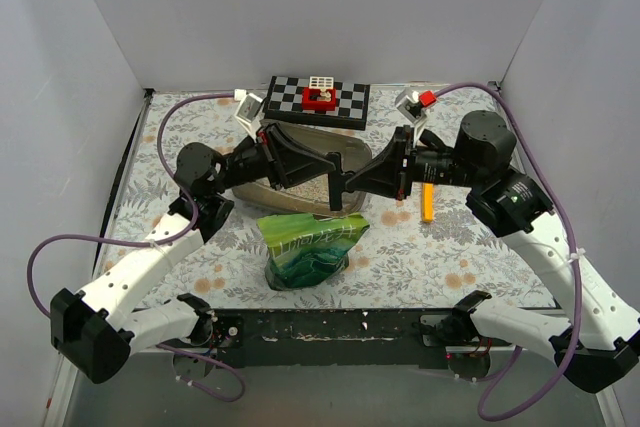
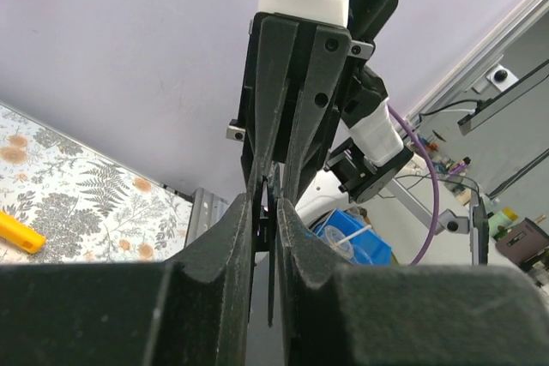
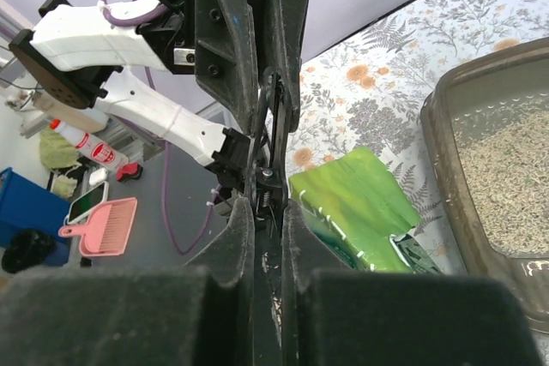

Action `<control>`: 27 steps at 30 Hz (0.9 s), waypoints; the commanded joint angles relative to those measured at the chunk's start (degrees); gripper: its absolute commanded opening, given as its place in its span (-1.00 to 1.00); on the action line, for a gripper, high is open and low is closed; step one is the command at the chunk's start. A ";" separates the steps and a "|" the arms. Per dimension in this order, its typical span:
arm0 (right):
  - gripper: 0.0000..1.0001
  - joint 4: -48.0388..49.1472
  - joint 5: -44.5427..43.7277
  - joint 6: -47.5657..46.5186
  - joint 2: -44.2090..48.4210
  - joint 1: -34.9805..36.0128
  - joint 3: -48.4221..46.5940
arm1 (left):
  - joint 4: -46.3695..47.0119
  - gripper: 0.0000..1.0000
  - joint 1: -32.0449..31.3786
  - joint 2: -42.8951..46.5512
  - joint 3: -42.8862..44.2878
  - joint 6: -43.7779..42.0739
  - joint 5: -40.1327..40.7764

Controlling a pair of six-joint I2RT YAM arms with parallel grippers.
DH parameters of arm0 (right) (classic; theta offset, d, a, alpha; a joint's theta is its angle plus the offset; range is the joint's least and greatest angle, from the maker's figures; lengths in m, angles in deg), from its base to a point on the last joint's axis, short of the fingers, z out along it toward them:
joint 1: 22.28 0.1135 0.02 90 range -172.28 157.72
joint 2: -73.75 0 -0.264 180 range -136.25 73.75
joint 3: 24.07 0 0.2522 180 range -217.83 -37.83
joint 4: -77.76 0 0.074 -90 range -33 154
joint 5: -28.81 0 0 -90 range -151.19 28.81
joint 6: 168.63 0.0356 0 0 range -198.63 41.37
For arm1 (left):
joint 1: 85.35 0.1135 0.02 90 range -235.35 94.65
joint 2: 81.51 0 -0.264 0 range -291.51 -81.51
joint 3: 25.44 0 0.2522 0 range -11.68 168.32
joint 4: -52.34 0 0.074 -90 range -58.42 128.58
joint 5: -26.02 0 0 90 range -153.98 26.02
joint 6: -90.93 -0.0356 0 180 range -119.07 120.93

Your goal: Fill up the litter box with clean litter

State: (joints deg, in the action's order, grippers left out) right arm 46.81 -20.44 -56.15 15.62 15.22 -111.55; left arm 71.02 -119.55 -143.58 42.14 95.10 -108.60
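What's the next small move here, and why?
Probably draw the left gripper and right gripper apart. Both look shut, tips meeting above the litter box, holding a black tool between them. The green bag stands untouched in front, and clean litter seems to cover only part of the floor, so more pouring looks due.

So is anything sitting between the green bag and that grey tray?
Nothing on the table: the green bag stands just on the near side of the litter box. Only the left gripper and right gripper, with a black tool held between their tips, hang over it.
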 commanded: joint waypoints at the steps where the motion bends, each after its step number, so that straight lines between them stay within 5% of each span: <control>1: -0.97 1.82 -3.65 -1.46 0.29 0.21 -0.46 | 0.70 -0.95 0.27 0.63 -0.39 -0.04 0.50; 4: -0.97 -2.04 -6.64 -4.54 1.08 0.21 -1.87 | -6.13 -0.26 0.27 2.55 0.31 -4.76 1.02; 8: -0.97 -8.19 -8.58 -8.76 1.00 0.12 -4.94 | -19.23 0.03 0.36 5.45 1.98 -13.82 1.82; 17: -0.97 -24.54 -10.43 -21.50 -1.81 0.12 -11.97 | -50.43 0.12 0.45 11.08 4.27 -34.82 9.36; 27: -0.97 -30.71 -12.02 -34.16 -6.12 0.12 -12.68 | -60.30 0.02 0.45 13.81 -3.19 -43.01 11.49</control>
State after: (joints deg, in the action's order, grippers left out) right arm 18.63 -32.35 -83.52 10.68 15.30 -122.41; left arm 17.45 -119.22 -131.23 41.18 57.64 -98.00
